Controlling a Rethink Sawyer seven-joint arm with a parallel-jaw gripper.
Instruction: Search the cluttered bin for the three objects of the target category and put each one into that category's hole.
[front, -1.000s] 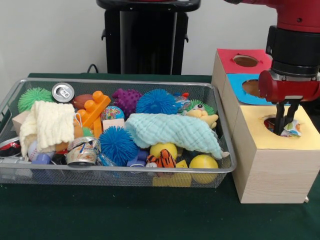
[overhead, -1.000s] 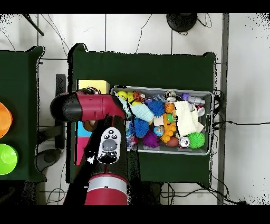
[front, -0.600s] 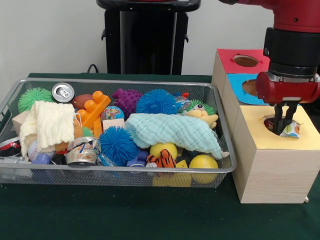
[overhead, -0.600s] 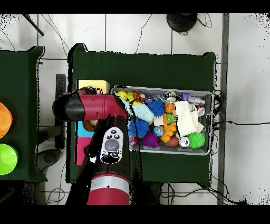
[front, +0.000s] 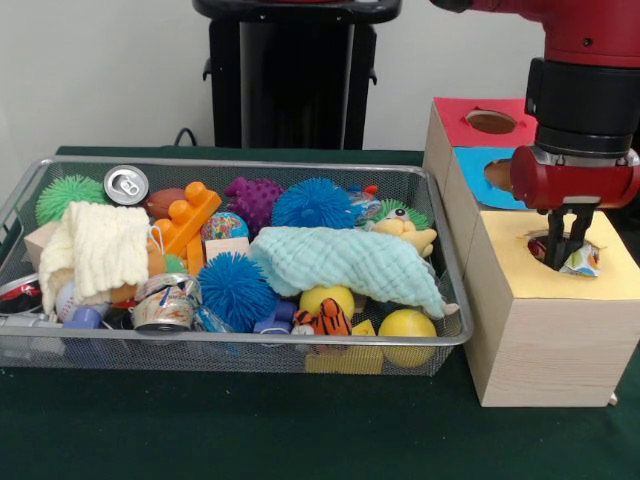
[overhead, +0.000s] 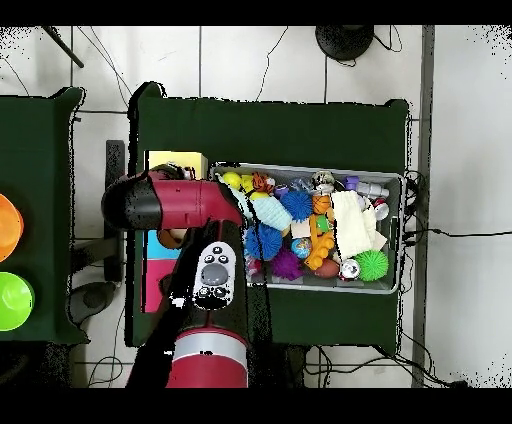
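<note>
Drop-off step: gripper (front: 565, 243) over yellow box (front: 545, 320) hole, fingers closed, crinkly wrapper (front: 580, 260) lying at hole's edge. Next: push wrapper further down into hole.

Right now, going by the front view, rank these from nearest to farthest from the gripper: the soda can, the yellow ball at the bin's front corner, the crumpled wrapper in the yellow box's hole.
From the gripper:
1. Crumpled wrapper, in the yellow box's hole, right beside the fingertips.
2. Yellow ball, at the bin's front corner closest to the boxes.
3. Soda can, upright at the bin's far back corner, across the clutter.
</note>
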